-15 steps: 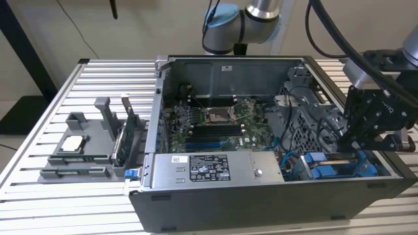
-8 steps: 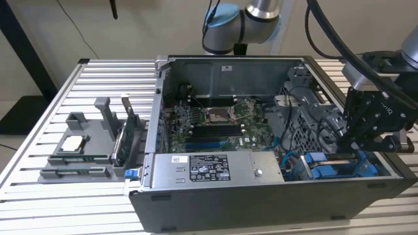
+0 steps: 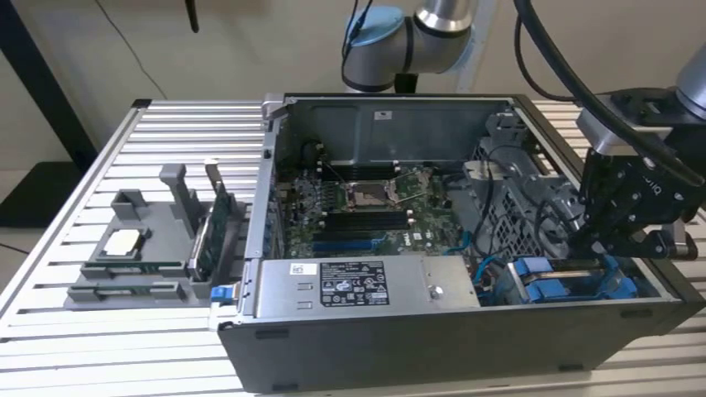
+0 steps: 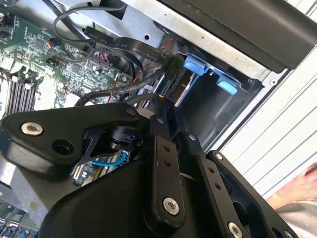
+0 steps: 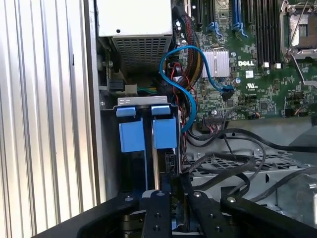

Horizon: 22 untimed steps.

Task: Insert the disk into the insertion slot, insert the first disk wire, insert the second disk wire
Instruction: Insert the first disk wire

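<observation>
Claw (image 5: 167, 189) sits at the mouth of the insertion slot (image 5: 148, 139), the blue-fitted bay beside the power supply (image 5: 133, 25). Black cables (image 5: 223, 163) mask its working end; nearly closed, likely clamped on something. Slot interior is obscured.

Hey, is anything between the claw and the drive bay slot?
Possibly. In the second wrist view a black wire hangs just off the claw, across the mouth of the insertion slot. In the first wrist view more black cables loop beside it. I cannot tell whether the claw holds that wire.
</observation>
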### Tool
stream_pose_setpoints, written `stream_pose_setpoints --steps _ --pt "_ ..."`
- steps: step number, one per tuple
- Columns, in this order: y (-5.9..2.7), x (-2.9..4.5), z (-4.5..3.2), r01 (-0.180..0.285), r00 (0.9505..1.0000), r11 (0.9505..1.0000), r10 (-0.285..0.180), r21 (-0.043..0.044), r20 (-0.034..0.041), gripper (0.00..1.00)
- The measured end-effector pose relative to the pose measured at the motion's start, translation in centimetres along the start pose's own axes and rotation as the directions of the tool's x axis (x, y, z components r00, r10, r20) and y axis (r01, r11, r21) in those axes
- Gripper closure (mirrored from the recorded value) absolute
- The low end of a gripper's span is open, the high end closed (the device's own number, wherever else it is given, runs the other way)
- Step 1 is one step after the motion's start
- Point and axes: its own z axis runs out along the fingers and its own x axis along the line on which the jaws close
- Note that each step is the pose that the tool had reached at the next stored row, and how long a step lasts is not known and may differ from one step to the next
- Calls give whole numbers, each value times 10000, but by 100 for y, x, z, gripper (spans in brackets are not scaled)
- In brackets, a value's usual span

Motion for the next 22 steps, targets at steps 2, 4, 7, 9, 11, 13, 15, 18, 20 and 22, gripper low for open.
stream_pose_setpoints --steps 2,4,7,9,11,13,15,18,20,22 --pt "0 0 4 0 10000 10000 0 0 1 81" --pt "0 0 7 0 10000 10000 0 0 0 81" --pt "-1 1 16 0 10000 10000 0 0 3 81" --pt "-4 2 25 0 10000 10000 0 -1 2 81" --pt "-11 2 39 2 10000 10000 -2 -1 2 81" --pt "-27 2 48 0 10000 10000 0 0 2 81" --pt "-53 0 50 0 10000 10000 0 0 2 81" --pt "-92 -3 49 0 10000 10000 0 -5 2 81" --pt "-100 -4 52 0 10000 10000 0 -6 4 81" --pt "-103 -3 58 30 10000 10000 -30 -6 4 81"
